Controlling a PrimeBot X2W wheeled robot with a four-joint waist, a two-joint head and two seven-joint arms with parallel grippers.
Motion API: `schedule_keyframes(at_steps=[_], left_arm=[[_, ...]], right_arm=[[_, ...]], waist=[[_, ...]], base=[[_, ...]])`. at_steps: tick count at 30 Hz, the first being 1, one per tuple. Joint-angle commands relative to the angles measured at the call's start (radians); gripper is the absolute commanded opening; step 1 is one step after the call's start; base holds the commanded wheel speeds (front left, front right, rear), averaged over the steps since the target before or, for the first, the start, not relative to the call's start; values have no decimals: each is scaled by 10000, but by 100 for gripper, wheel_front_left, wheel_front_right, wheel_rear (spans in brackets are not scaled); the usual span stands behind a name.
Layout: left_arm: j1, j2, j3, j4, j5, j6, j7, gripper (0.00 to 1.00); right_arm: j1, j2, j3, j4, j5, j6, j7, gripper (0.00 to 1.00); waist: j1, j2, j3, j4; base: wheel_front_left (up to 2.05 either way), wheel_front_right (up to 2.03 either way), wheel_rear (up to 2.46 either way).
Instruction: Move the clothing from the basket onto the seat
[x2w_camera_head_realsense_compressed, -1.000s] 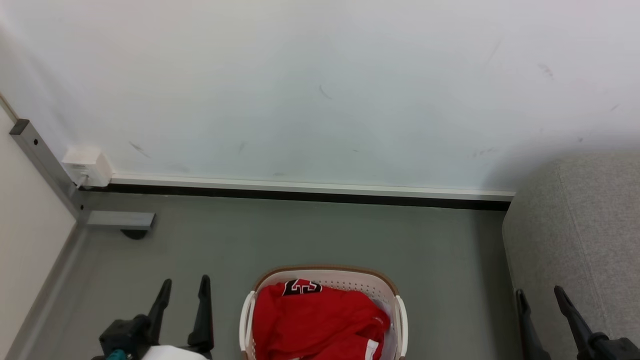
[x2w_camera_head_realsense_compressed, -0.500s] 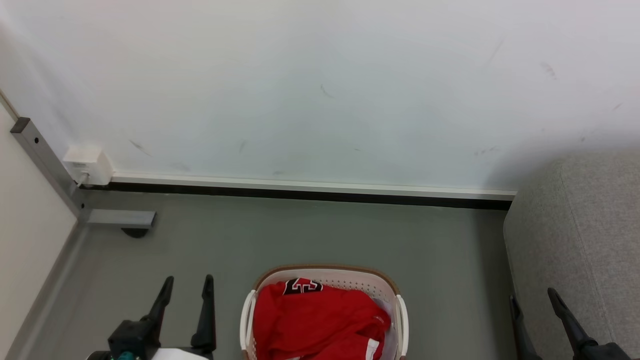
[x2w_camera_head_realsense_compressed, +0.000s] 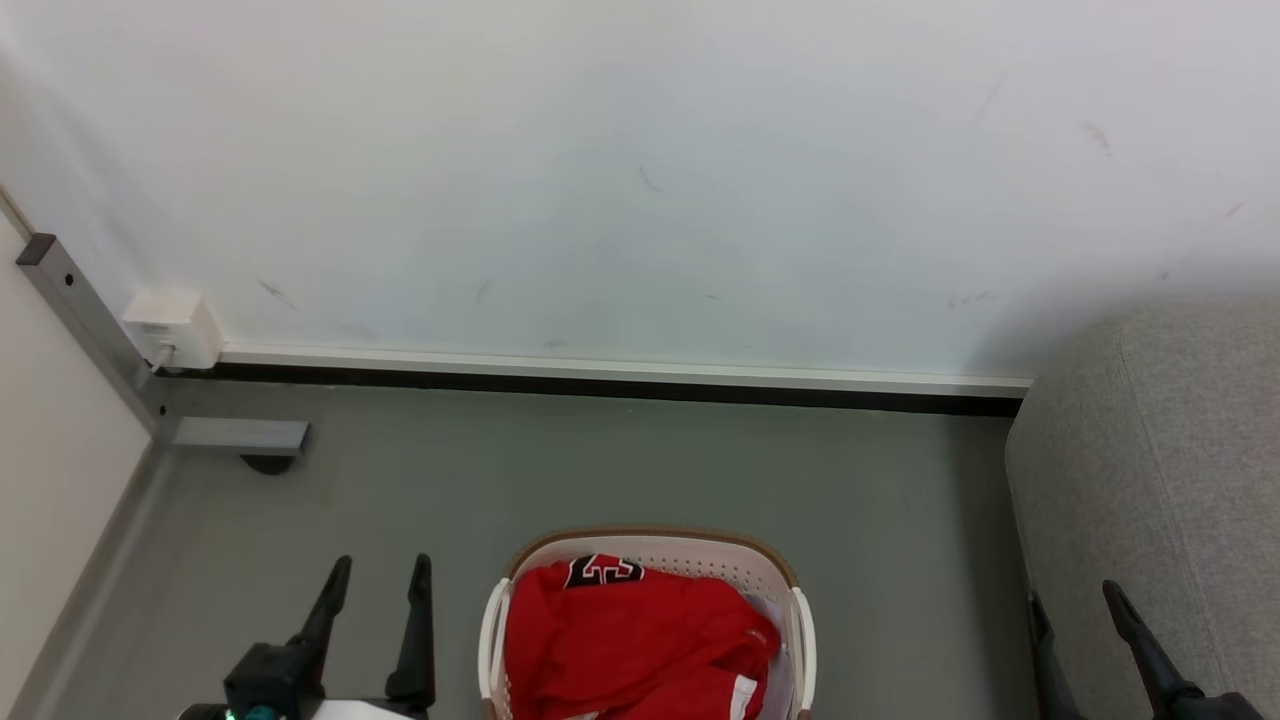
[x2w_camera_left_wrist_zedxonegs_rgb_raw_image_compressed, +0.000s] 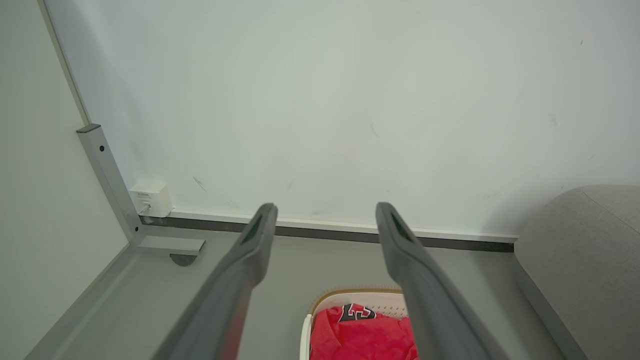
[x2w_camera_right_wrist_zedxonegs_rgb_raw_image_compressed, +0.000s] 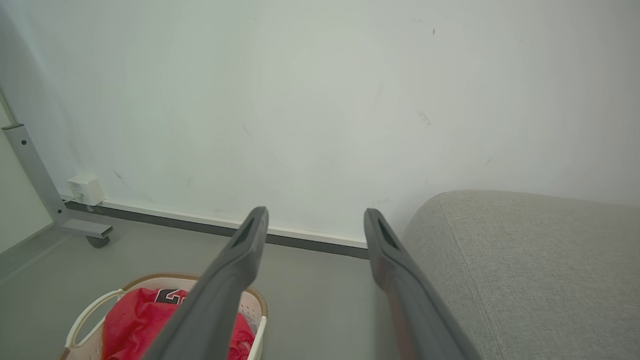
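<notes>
Clothing (x2w_camera_head_realsense_compressed: 640, 640) heaped in basket (x2w_camera_head_realsense_compressed: 655, 537), number patch (x2w_camera_head_realsense_compressed: 604, 571) toward wall (x2w_camera_head_realsense_compressed: 640, 200).

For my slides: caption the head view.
Left gripper and right gripper, open, flank the basket of clothing, seat alongside.

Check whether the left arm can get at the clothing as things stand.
Probably yes. The left gripper is open beside the basket, and the clothing lies uncovered inside, with only bare floor between gripper and basket. It would need to swing right and dip in.
</notes>
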Motion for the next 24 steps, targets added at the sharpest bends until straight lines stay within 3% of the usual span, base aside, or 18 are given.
schedule_keyframes(at_steps=[1, 15, 24], left_arm=[[7, 70, 35, 33, -172, 11, -7, 100], [-78, 68, 24, 46, -208, -49, -7, 100], [-835, 65, -346, 633, 210, -416, -7, 100]], right_arm=[[64, 10, -23, 26, 75, -24, -31, 100], [-129, 42, 53, 8, 147, -24, -25, 100], [-440, -21, 91, -183, 187, -24, -14, 100]], waist=[[0, -1, 1, -6], [0, -1, 150, -159], [0, -1, 711, -473]], base=[[0, 0, 0], [0, 0, 0], [0, 0, 0]])
